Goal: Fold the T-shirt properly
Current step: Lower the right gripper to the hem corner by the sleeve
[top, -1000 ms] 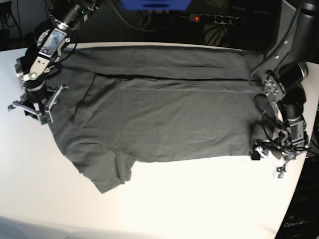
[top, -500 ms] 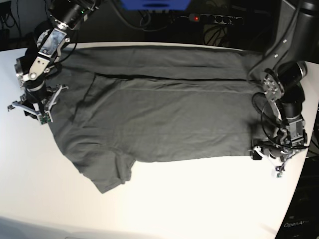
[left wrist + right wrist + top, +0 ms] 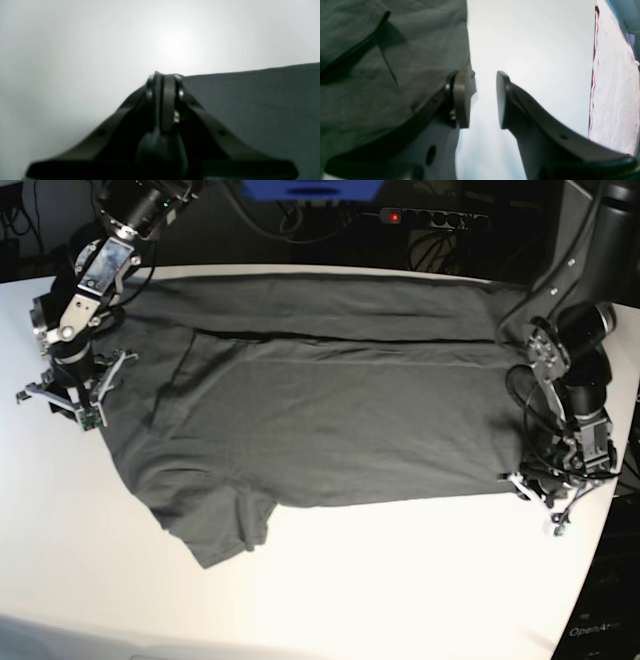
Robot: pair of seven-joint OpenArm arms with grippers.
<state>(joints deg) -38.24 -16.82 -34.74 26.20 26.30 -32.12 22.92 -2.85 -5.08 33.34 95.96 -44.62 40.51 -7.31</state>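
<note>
While bent low, left tool (image 3: pixel 163 83) pressed together at T-shirt (image 3: pixel 320 400) corner, right tool (image 3: pixel 482 97) spread.

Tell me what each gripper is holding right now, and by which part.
The left gripper is shut at the T-shirt's bottom corner, with pinched fabric visible. The right gripper is open by the shirt's edge, holding nothing.

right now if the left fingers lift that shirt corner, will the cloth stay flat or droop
The T-shirt will likely droop, since its wrinkled fabric looks soft. It probably drags across the smooth white table rather than lifting whole. It seems light.
</note>
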